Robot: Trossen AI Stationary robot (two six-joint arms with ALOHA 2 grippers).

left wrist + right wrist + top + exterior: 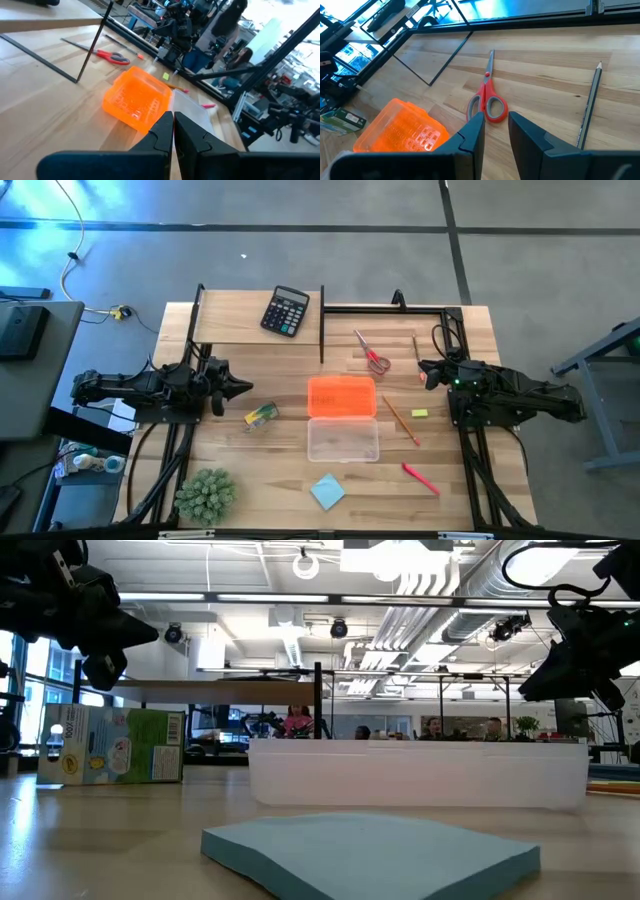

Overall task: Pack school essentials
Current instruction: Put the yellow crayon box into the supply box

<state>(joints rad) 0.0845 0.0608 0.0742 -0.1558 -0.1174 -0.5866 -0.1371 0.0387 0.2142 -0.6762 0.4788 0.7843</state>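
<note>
Scissors (487, 97) lie just beyond the right end effector (496, 131), fingers slightly parted, holding nothing.

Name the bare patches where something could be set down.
Bare wood between the crayon pack, plant and clear tray; also right of the red pen. Crowded: scissors, pencil and eraser right of the orange lid.

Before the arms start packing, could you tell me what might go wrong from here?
The thin pencil and red pen lie flat on the wood, so a gripper may slip off them. The tiny eraser is easy to miss. The scissors lie beside the black frame, which could obstruct the right gripper.
</note>
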